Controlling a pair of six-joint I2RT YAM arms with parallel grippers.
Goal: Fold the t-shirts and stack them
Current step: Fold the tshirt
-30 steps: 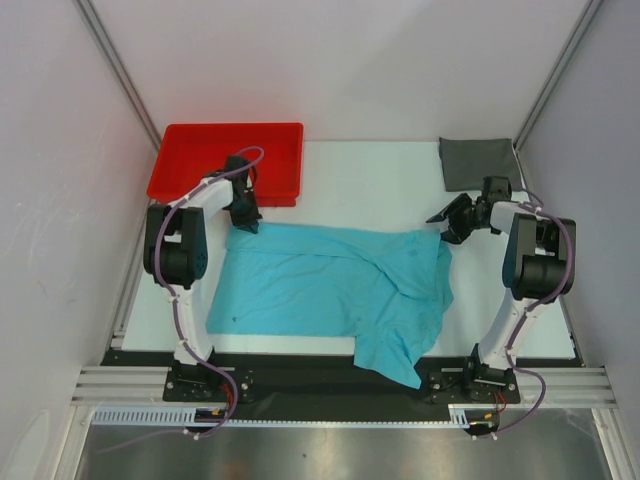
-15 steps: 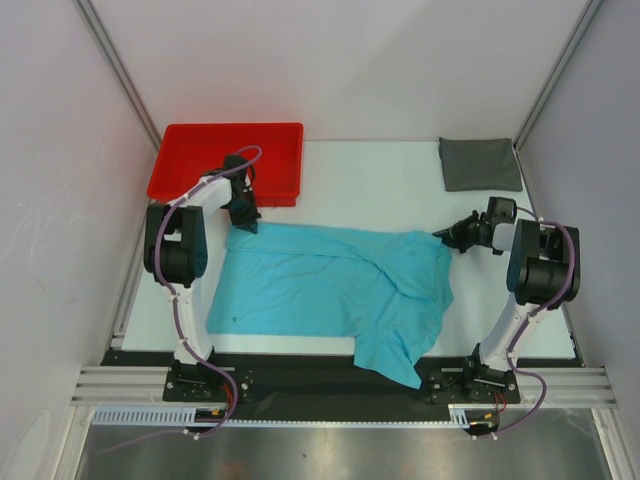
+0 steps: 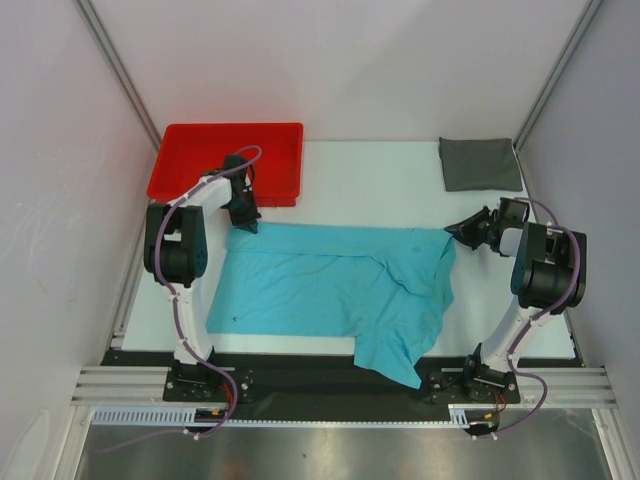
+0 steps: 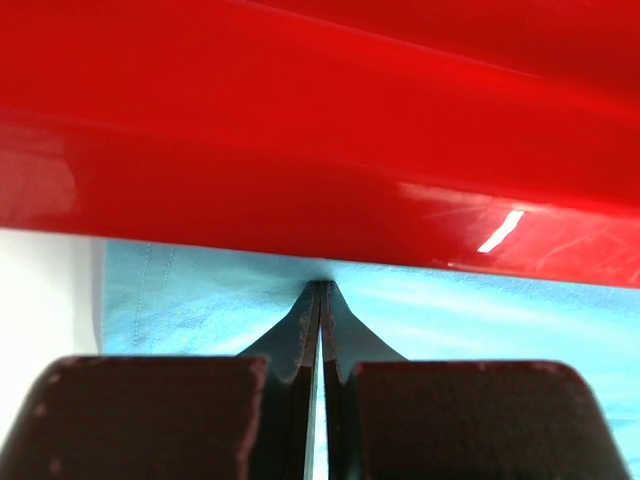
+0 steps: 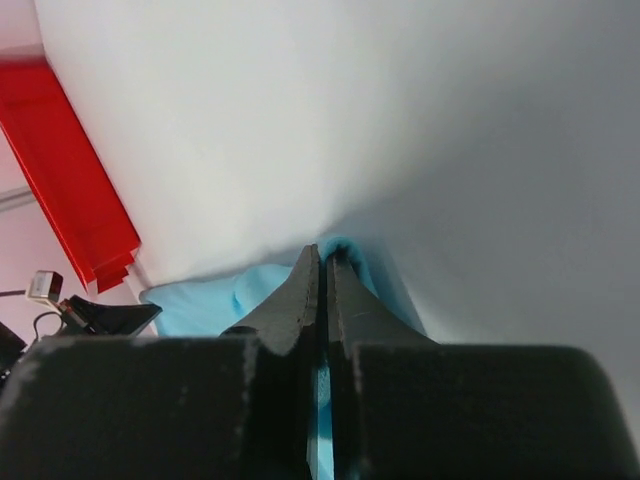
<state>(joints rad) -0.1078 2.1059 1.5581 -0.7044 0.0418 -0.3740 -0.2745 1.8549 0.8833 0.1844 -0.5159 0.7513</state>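
— Black fingers of the left gripper (image 4: 320, 290) are pressed together, aren't they?
— They are. In the left wrist view the jaws are clenched on a thin edge of the turquoise t-shirt (image 3: 320, 285). A sliver of blue cloth shows between them, and the tips sit right against the side wall of the red plastic tray (image 4: 300, 150).
— And the right gripper (image 5: 322, 252)?
— Clenched as well, pinching a small raised fold of the same shirt. Blue shows in the slit between its fingers.
— Where do the two grips fall in the overhead view?
— The left one holds the shirt's upper left corner, just below the tray at the upper left of the frame. The right one holds the upper right corner, at centre right.
— How does the shirt lie?
— Spread across the middle of the white table (image 3: 370, 180) between the arms. Its right half is rumpled, and a flap at the lower right hangs over the table's edge onto the black base strip (image 3: 290, 375).
— And the other shirt?
— The dark grey t-shirt (image 3: 480, 163) is a small folded rectangle at the upper right of the table, well apart from the turquoise one.
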